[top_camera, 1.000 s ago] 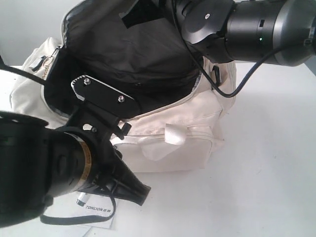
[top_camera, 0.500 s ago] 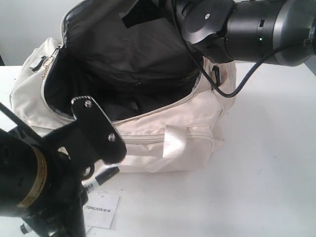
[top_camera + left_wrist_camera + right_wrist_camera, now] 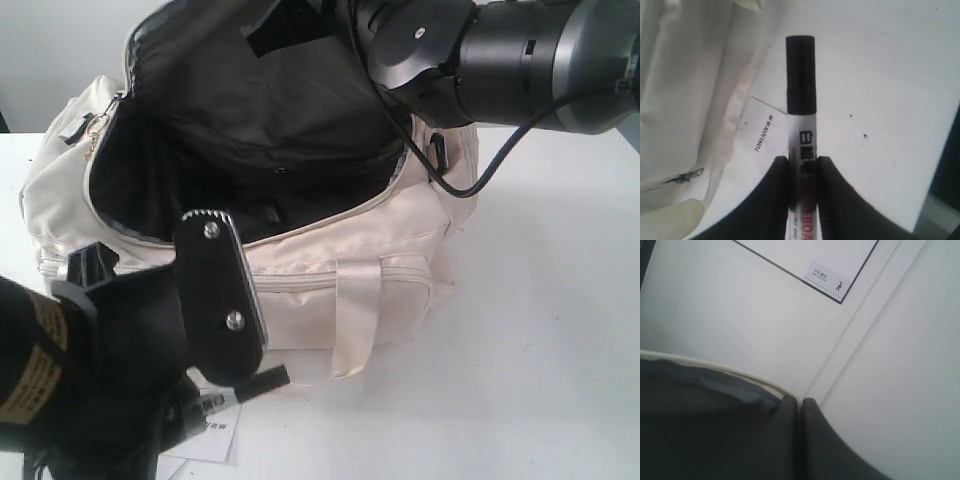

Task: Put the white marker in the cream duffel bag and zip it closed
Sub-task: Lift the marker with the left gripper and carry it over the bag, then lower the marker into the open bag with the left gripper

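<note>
marker in the claw, bag open, drop not yet made

the left claw [image 3: 802, 167] pinches the white marker [image 3: 801, 120] around its printed barrel, with the dark cap end pointing out ahead of the fingers. the marker sits low in front of the cream duffel bag [image 3: 400, 250], just beside its front wall and over the paper card [image 3: 765, 137] that lies on the table [image 3: 540, 330]. it is clear of the table. the right claw [image 3: 800, 407] is pressed together, and the edge of the bag's top flap runs in between its fingers, so it appears to hold the flap upright. the black-lined opening is wide open.

the step in hand looks like carrying the marker to the bag; neither the drop nor the zipping is done. the next move calls for lifting the marker above the front rim, clear of the strap handle [image 3: 360, 315] hanging there. it then has to go over the dark lining before the left claw spreads. only after that can the flap come down for the zip.
</note>
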`<state>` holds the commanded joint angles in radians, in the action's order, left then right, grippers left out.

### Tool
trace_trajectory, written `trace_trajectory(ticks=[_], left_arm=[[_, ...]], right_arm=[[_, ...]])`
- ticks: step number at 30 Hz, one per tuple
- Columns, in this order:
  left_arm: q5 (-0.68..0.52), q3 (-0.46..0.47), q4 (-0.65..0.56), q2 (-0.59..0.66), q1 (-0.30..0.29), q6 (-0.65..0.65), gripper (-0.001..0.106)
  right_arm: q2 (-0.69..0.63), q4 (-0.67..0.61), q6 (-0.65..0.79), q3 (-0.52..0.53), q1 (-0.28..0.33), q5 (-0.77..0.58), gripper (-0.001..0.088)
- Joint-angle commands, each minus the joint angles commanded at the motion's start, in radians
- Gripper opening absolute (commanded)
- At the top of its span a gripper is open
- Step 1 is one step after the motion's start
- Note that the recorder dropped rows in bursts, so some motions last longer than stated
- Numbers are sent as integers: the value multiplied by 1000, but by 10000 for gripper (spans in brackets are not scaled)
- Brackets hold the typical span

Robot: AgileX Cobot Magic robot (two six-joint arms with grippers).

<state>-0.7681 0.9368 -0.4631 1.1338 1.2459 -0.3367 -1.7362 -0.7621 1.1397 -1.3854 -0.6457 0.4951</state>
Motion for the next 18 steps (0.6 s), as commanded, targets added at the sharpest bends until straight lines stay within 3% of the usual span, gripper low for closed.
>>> trace_trajectory(ticks=[6, 10, 15, 18], left_arm=[[3, 0, -213, 0, 0, -334, 0], [46, 0, -424, 2, 0, -562, 0], [64, 0, -663, 6, 0, -743, 0], [59, -30, -832, 6, 0, -932, 0]], right_arm=[[0, 0, 0, 0, 0, 0, 0], [0, 0, 0, 0, 0, 0, 0], [0, 0, 0, 0, 0, 0, 0], [0, 0, 0, 0, 0, 0, 0]])
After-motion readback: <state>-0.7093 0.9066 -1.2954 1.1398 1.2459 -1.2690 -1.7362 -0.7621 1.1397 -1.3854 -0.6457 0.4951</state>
